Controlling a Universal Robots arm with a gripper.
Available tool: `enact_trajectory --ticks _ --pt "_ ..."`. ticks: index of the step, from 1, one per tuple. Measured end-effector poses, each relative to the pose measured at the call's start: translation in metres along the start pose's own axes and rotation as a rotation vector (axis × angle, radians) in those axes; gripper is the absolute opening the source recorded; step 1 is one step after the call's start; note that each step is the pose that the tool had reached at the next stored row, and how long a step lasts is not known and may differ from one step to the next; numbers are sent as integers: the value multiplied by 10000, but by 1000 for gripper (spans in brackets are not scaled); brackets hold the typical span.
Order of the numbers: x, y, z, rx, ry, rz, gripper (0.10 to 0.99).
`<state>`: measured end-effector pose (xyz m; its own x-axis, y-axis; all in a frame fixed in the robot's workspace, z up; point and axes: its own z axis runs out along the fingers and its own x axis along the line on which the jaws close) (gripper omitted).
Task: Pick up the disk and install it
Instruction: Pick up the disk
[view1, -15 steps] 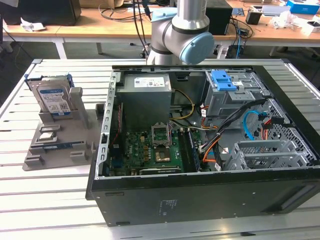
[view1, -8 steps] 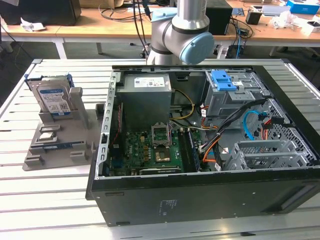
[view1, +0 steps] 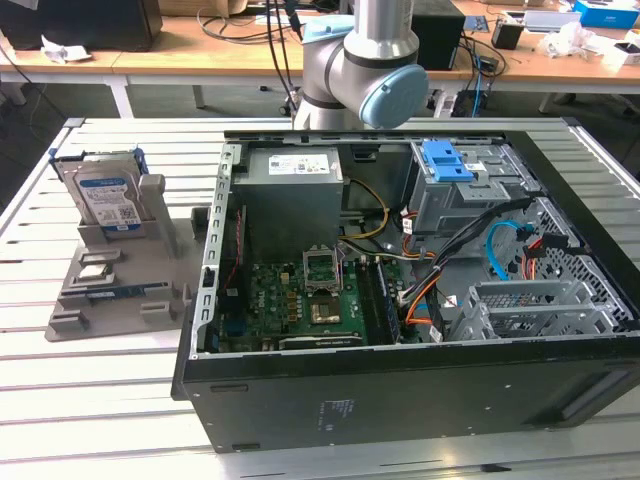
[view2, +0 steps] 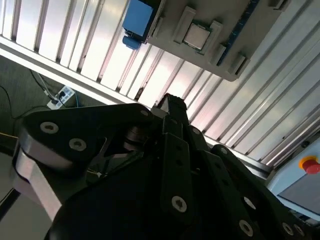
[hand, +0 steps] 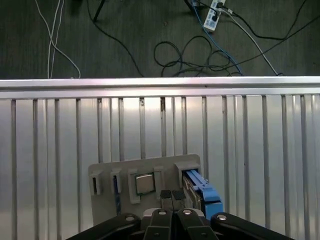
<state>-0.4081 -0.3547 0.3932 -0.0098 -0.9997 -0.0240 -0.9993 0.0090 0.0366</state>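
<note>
Well over on the exterior view's left, the disk (view1: 108, 195) stands on edge in a slot of a grey holder (view1: 152, 205). The holder lies on the slatted metal bench (view1: 110, 400). The disk's white-and-blue label faces the camera, and its blue frame shows at the upper corners. It sits outside the open computer case (view1: 400, 400), with hardly any bare bench between holder and case. A square processor chip (view1: 95, 272) lies flat in a pocket of the same holder, just in front of the disk.

Inside the case are a green motherboard (view1: 300, 300) and a grey metal box with a white sticker (view1: 290, 185). Toward the exterior view's right there is a drive cage with a bare blue bracket (view1: 447, 160) on it. The arm (view1: 365, 75) rises behind the case's far wall.

In the first wrist view the jaws are pressed together with nothing between them. Their dark tips hang over the holder (hand: 107, 172), in line with the gap between the chip (hand: 144, 183) and the disk (hand: 202, 192), and touch neither. Beyond the bench edge a dark floor carries loose cables and a power strip (hand: 216, 7).

In the second wrist view the black linkage of the jaws is up close. The holder (view2: 225, 20), its chip (view2: 195, 35) and the blue edge of the disk (view2: 137, 20) lie well apart from the tip. A red button (view2: 310, 164) shows off to one side
</note>
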Motion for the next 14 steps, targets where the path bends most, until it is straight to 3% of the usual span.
enact_trajectory --ticks 11,14 --pt "0 0 -1 -26 39 -1046 106" --pt "0 0 0 -37 57 -1556 106"
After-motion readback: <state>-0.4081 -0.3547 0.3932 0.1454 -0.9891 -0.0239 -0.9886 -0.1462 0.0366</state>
